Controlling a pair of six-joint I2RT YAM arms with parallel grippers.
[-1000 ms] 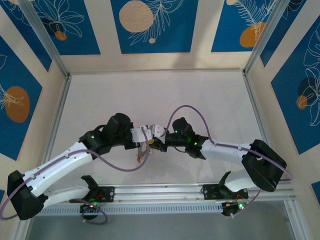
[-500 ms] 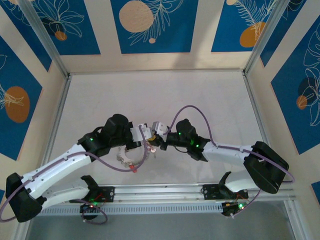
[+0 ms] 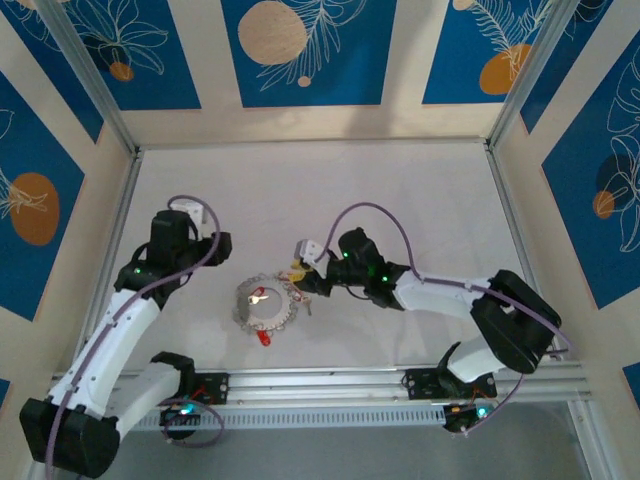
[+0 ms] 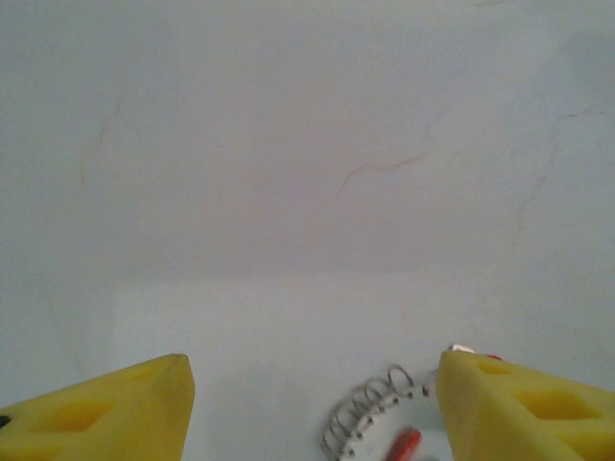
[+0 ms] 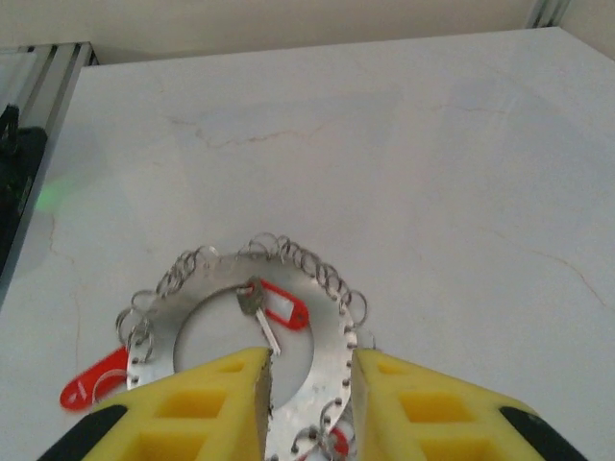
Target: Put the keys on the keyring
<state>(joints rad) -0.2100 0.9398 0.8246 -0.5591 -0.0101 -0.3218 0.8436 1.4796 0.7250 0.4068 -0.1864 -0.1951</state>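
Observation:
The keyring [image 3: 266, 306], a grey toothed metal ring with wire loops round its rim, lies flat on the white table. A key with a red head [image 5: 280, 309] lies in its hole, a second red head [image 5: 92, 380] sticks out beyond the rim, and another [image 5: 336, 445] shows by my right fingers. My right gripper [image 5: 307, 363] hovers above the ring's right edge, jaws slightly apart with a slit showing beside the band. My left gripper [image 4: 315, 363] is wide open and holds nothing, up and left of the keyring [image 4: 373, 415].
The left arm [image 3: 125, 310] is drawn back along the left side. The metal rail [image 3: 320, 385] with both arm bases runs along the near edge. Blue patterned walls enclose the table [image 3: 420, 200], which is bare behind the ring.
The left gripper let go, opened wide and swung back to the upper left. The keyring dropped from between the two grippers onto the table. The right jaws parted a little.

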